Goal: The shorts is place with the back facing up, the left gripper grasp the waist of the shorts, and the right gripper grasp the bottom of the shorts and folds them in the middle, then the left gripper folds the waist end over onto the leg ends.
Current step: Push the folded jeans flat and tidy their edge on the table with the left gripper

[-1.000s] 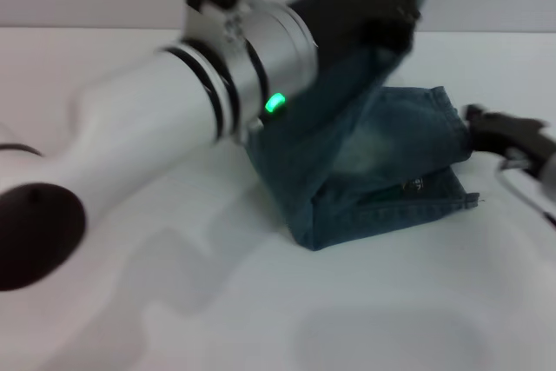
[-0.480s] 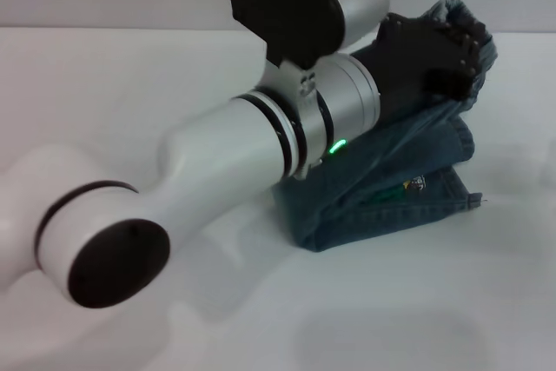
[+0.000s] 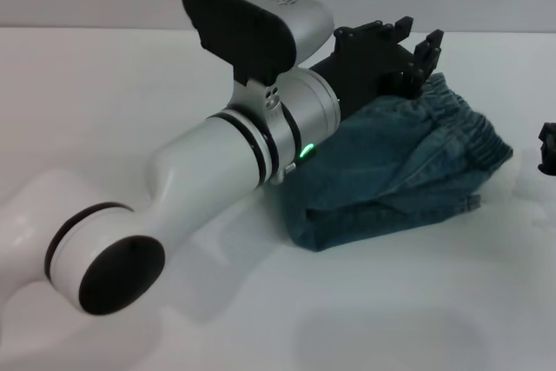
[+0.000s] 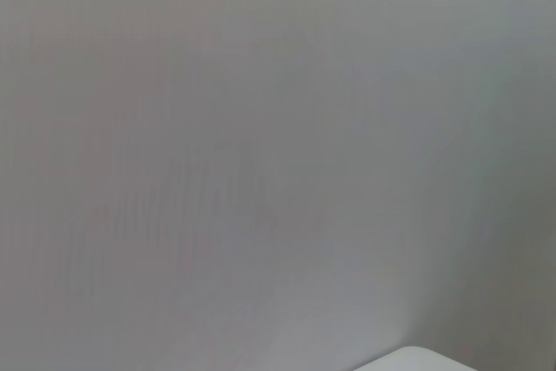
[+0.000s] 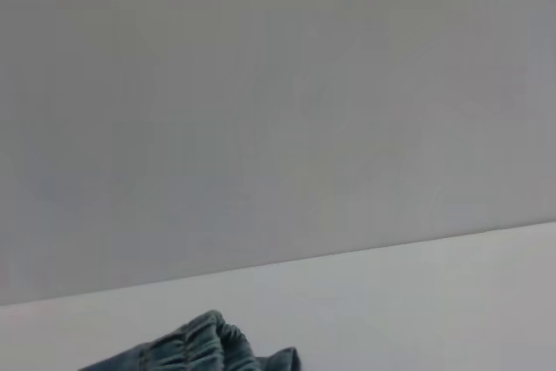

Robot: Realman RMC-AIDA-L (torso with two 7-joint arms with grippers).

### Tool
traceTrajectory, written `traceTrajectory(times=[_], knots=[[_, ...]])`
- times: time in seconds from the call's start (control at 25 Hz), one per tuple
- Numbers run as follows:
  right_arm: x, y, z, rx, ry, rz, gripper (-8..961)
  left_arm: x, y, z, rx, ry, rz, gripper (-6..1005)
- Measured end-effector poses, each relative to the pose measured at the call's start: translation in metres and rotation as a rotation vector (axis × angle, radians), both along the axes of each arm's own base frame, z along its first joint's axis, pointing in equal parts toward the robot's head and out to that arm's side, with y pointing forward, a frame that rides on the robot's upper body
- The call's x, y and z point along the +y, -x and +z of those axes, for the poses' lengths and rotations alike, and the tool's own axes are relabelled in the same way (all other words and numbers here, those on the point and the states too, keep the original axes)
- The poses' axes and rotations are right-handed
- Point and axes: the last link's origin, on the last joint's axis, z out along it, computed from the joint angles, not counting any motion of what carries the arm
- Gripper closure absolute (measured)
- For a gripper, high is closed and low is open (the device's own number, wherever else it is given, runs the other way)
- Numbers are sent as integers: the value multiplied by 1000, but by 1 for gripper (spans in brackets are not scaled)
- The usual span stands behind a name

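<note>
Your left gripper (image 3: 415, 39) hangs well above the shorts (image 3: 391, 175), its two black fingers (image 3: 432, 43) spread apart and holding nothing, with plain wall showing between them. The thick white arm behind it slants in from your lower left across the middle of the head view, a green light glowing on its underside and a black box riding on top.

The shorts lie folded into a compact blue denim bundle on the white table (image 3: 130, 76), right of centre. The waist (image 3: 465, 128), its elastic band crinkled with small pleats, sits on top of the pile toward the right and far side, laid over the layers beneath. Under it, the leg ends (image 3: 417, 215) show as flat stitched hems along the near right edge of the bundle, one corner poking out past the upper layer. A faded pale patch marks the top layer near the arm.

Your right gripper (image 3: 547, 147) appears only as a sliver of black at the right edge of the head view, beside the shorts and apart from them; you cannot tell how its fingers stand.

From the right wrist view you see the ruffled waist (image 5: 204, 345) low in the picture, resting on the table (image 5: 417, 301) with grey wall behind. The left wrist view gives you grey wall and a small pale corner of the table, nothing else
</note>
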Motion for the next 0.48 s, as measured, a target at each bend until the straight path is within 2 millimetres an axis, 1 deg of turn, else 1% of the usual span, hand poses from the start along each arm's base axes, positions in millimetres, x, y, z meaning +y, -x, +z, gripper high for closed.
traceTrajectory(times=[0.2,0.24,0.28,0.48], knots=[[-3,10,-5,30,27,78,954,-7,5,1,-5,3,13,669],[-4,11,-6,27,35,95,953,-9,17,0,2,2,43,453],[-5,13,-7,21,43,111,953,-9,19,0,2,0,48,429],[-13,17,-10,-76,69,217,953,-14,47,-1,-1,-39,88,312]])
